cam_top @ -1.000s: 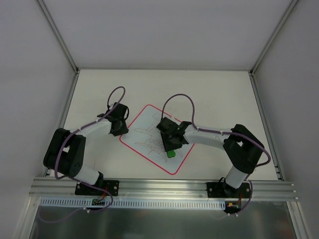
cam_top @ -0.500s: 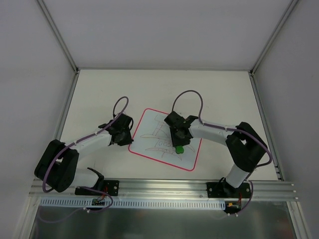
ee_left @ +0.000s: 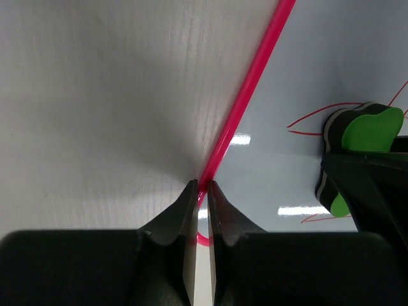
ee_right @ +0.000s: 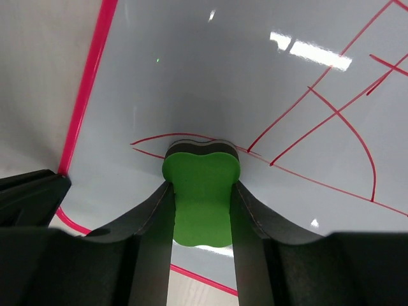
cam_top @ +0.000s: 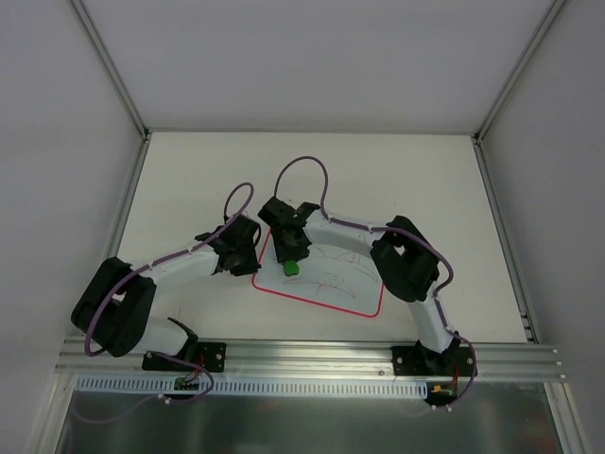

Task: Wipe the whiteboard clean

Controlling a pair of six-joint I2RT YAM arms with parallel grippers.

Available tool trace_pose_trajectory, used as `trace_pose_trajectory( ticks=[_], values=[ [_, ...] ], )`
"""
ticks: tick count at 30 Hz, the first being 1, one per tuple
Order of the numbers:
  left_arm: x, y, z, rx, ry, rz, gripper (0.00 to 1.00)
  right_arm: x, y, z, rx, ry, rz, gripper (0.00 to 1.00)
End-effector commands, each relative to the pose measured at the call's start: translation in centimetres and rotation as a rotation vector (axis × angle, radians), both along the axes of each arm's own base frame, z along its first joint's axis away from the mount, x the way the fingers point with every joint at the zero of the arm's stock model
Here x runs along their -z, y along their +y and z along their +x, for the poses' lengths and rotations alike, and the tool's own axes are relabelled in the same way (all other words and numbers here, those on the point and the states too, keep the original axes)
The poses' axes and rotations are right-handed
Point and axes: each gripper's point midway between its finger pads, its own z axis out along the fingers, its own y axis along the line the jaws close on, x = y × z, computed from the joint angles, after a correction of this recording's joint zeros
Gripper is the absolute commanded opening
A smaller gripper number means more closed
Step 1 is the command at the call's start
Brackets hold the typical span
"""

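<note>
Whiteboard [cam_top: 340, 281] edge, green eraser [cam_top: 292, 269] partly behind jaws

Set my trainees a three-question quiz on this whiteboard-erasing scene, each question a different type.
1. True or false: the right end effector grips the green eraser over the whiteboard.
2. The left end effector pinches: A) the whiteboard's pink edge, B) the green eraser, C) a cable.
3. Fill in: the marks on the whiteboard are ___ in colour.
Key: 1 true; 2 A; 3 red.
</note>
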Motion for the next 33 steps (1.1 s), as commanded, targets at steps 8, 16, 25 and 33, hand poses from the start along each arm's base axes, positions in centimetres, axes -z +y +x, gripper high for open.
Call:
trace_pose_trajectory(
  ticks=[8,16,25,33],
  values=[
    [3.6,1.9,-5.1,-0.007,0.195,0.078,0.00,2.0,-13.2,-0.2,0.218,0.037,-0.194,0.00],
    [3.8,1.9,-5.1,0.006,0.204,0.086,0.00,1.8,-23.1,-1.7,0.342,0.056,-0.263,0.00],
    [3.8,1.8,-5.0,0.009,0.205,0.083,0.00,1.8,-12.1,-2.6,0.209,0.064,-0.048,0.00],
    [3.6,1.7,-5.1,0.013,0.200,0.079,0.00,3.1,-1.1,-4.6,0.083,0.101,0.016,0.00]
  ],
)
